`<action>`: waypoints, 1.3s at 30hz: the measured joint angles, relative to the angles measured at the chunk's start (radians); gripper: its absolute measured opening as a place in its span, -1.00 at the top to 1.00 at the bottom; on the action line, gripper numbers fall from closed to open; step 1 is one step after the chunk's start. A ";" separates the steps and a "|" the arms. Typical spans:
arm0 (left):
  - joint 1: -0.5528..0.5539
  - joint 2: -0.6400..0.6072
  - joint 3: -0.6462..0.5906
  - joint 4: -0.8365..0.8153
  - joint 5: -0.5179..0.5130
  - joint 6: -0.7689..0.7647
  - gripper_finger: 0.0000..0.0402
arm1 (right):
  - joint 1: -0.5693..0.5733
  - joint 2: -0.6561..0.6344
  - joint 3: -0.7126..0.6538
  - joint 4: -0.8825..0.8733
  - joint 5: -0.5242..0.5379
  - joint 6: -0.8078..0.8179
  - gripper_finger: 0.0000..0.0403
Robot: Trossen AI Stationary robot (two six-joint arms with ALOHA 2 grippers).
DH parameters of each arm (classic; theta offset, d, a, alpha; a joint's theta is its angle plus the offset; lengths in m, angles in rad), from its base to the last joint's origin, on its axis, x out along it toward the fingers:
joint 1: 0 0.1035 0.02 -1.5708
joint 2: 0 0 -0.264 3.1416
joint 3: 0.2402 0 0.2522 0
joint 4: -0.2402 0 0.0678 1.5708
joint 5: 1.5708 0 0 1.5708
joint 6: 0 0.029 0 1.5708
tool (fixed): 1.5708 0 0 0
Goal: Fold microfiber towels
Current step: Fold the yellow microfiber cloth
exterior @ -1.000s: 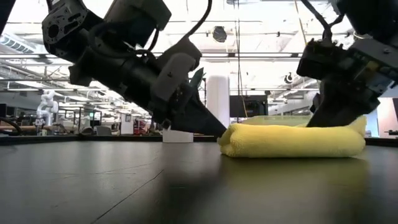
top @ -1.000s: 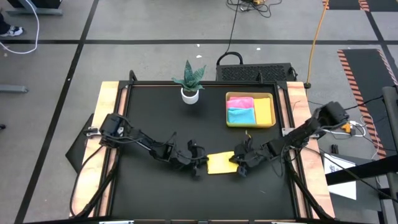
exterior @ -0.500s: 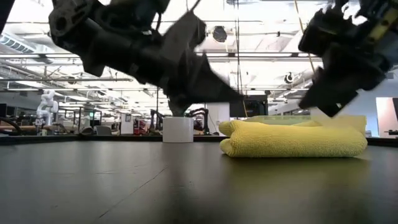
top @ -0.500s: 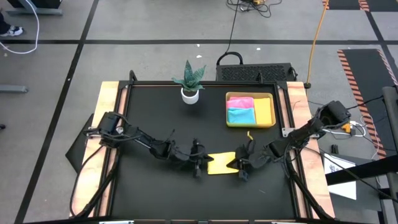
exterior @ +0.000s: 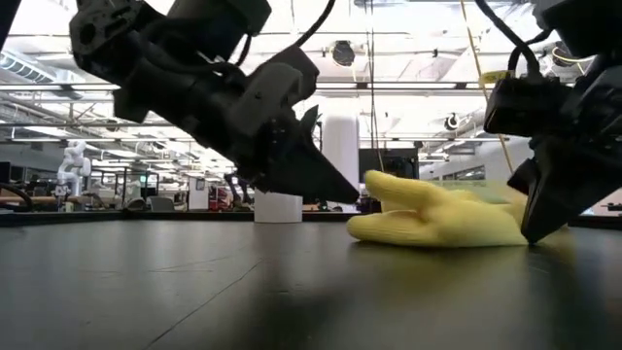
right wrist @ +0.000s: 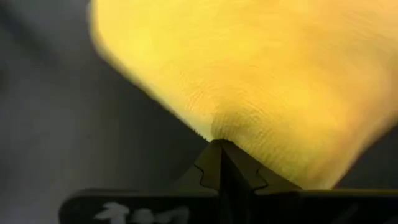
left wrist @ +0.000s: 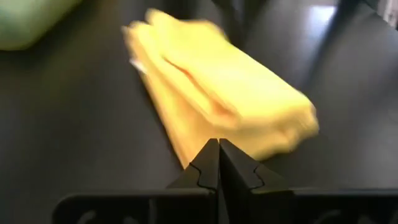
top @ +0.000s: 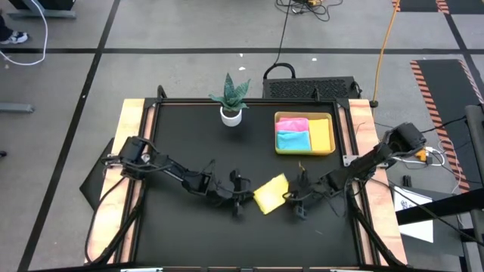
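Folded yellow towel point(top: 270, 194) lay between 2 grippers at the table's front middle.

Its long axis ran diagonally, one end at the right gripper point(top: 295, 202), whose fingers were pinched on its edge; the left gripper point(top: 243, 198), fingers together and holding nothing, sat just beside the other end.

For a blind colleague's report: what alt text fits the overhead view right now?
Seen from above, a folded yellow towel lies askew on the black table, with the left tool and right tool shut at its two sides. Behind, a tray holds pink, blue and yellow cloths beside a potted plant.
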State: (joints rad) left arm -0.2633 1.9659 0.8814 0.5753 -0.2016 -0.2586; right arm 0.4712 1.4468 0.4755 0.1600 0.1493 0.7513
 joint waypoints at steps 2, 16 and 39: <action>-0.025 0.000 0.000 -0.003 -0.004 -0.019 0.93 | -0.006 -0.043 0.000 -0.095 0.042 0.023 1.00; -0.065 0.000 0.000 0.028 -0.129 -0.047 0.95 | 0.036 -0.300 -0.001 -0.079 0.240 -0.062 1.00; 0.004 0.308 0.253 0.132 0.085 -0.036 0.92 | 0.075 0.212 0.140 0.205 0.345 -0.067 1.00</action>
State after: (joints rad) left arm -0.2593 2.2738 1.1339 0.7069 -0.1162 -0.2945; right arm 0.5461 1.6588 0.6151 0.3649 0.4938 0.6846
